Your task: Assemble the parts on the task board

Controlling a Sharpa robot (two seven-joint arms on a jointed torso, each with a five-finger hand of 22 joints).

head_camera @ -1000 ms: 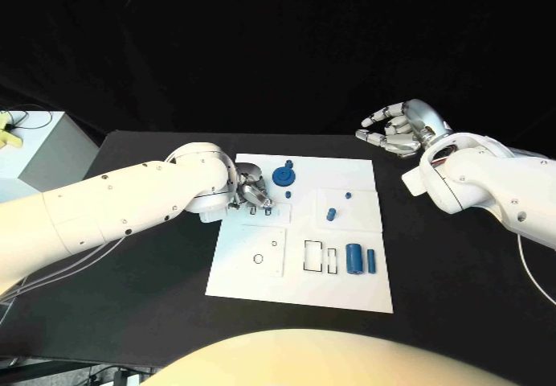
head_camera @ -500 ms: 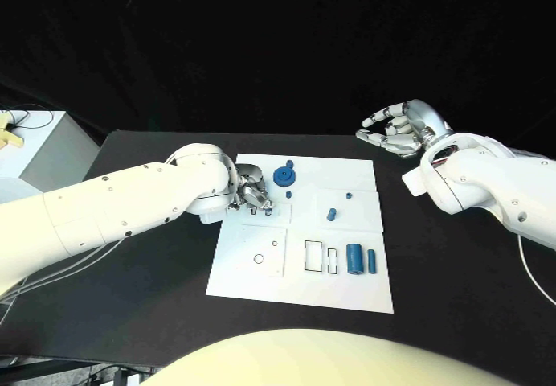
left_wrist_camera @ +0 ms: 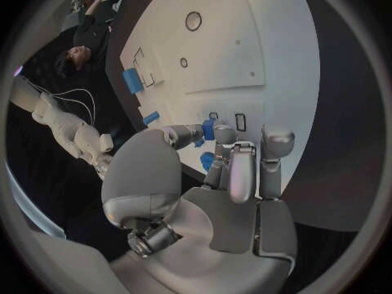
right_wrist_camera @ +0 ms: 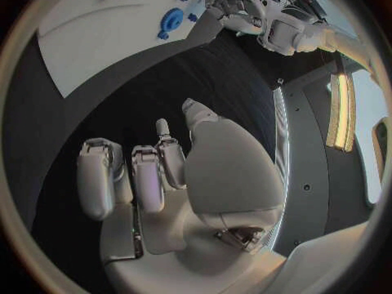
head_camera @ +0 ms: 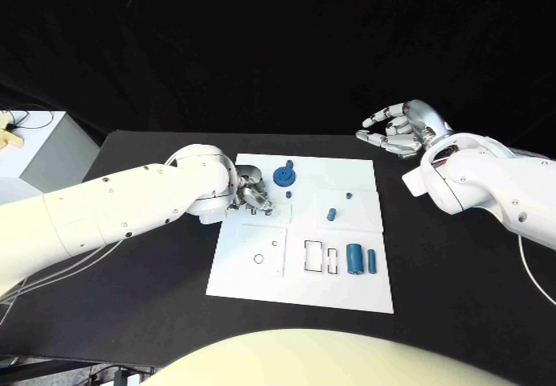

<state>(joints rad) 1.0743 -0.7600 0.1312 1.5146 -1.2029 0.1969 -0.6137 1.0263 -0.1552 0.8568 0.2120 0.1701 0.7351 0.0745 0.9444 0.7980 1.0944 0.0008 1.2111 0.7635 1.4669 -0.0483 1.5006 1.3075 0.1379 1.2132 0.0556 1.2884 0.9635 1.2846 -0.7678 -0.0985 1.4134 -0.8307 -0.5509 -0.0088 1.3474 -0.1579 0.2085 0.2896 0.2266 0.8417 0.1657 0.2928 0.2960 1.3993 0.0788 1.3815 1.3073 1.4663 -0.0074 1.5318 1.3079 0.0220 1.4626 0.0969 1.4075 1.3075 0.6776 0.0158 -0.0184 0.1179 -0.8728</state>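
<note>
Blue part [left_wrist_camera: 208, 130] pinched by your left hand [head_camera: 253, 195] over board [head_camera: 348, 289]: weak fingertip hold, may slip or jam tilted. Right hand [head_camera: 398, 127] empty, fingers loosely curled.

One white task board [head_camera: 299, 281] carries about six blue parts [head_camera: 353, 258]; two hands [head_camera: 398, 127].

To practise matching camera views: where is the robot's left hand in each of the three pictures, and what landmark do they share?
Head view: left hand over the white board's far left part.
Left wrist view: left hand in the middle, fingertips at the board.
Right wrist view: left hand at the board's edge, beside the blue wheel.
Shared landmark: the white board.
</note>
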